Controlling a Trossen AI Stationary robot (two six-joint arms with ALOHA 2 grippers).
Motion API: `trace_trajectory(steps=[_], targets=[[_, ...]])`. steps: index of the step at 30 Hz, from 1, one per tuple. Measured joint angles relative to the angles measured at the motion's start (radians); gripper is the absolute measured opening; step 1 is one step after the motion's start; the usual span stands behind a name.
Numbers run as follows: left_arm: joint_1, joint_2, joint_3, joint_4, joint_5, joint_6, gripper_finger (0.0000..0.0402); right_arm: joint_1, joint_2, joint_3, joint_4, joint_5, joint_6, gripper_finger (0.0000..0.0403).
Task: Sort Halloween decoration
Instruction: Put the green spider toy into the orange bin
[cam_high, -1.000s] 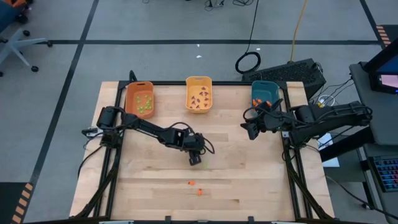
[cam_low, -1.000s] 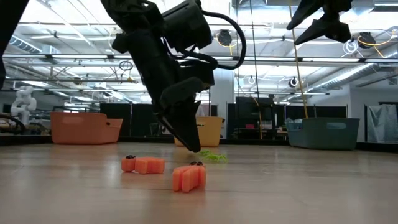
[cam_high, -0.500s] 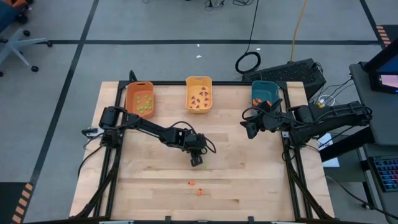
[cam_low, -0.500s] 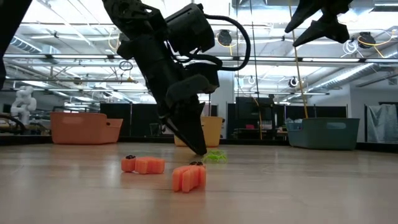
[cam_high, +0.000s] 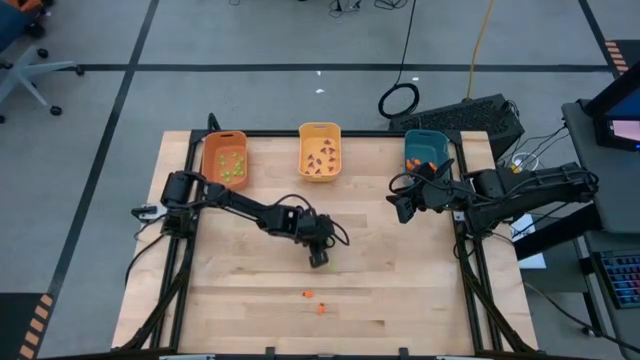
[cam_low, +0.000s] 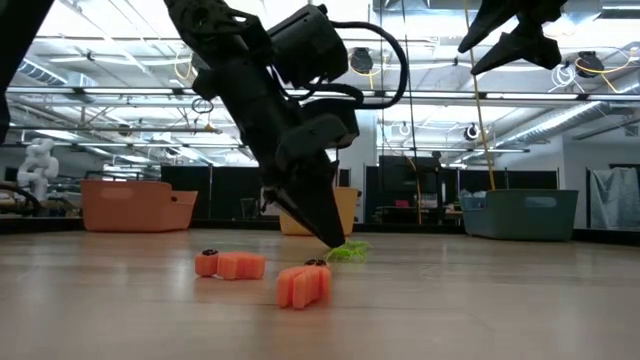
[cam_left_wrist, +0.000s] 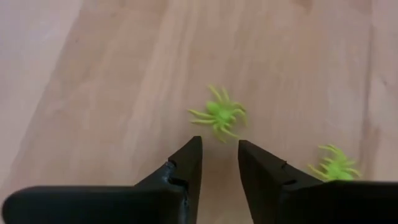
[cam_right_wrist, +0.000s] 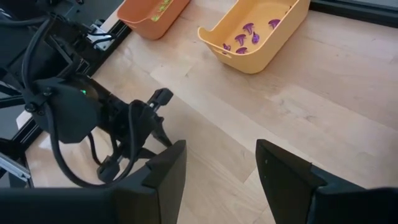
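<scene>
- The left gripper has moved a little across the worktop and narrowed; its fingers now stand slightly apart, pinching nothing.
- A green spider lies just ahead of the tips, untouched; a second green spider lies beside one finger.
- Probably the grasp missed, so the pick needs another try.
- Two orange trinkets wait nearer the front edge.
- The right gripper hangs spread and empty near the teal bin.

You see three bins along the table's top edge: orange bin left, yellow bin centre, teal bin right.
</scene>
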Motion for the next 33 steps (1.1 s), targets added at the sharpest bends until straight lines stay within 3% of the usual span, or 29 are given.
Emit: trace_trajectory(steps=[10, 19, 24, 33], targets=[[0.001, -0.002, -0.001, 0.060, -0.006, -0.001, 0.0167, 0.000, 0.000, 0.000, 0.000, 0.000, -0.002, 0.0178], [0.001, 0.023, 0.000, 0.057, -0.014, -0.001, 0.0173, 0.000, 0.000, 0.000, 0.000, 0.000, -0.003, 0.0178], [0.001, 0.023, 0.000, 0.056, -0.034, 0.000, 0.0150, 0.000, 0.000, 0.000, 0.000, -0.001, -0.007, 0.0178], [0.003, 0.024, 0.000, 0.051, -0.035, 0.125, 0.0058, 0.000, 0.000, 0.000, 0.000, 0.000, -0.015, 0.0178]])
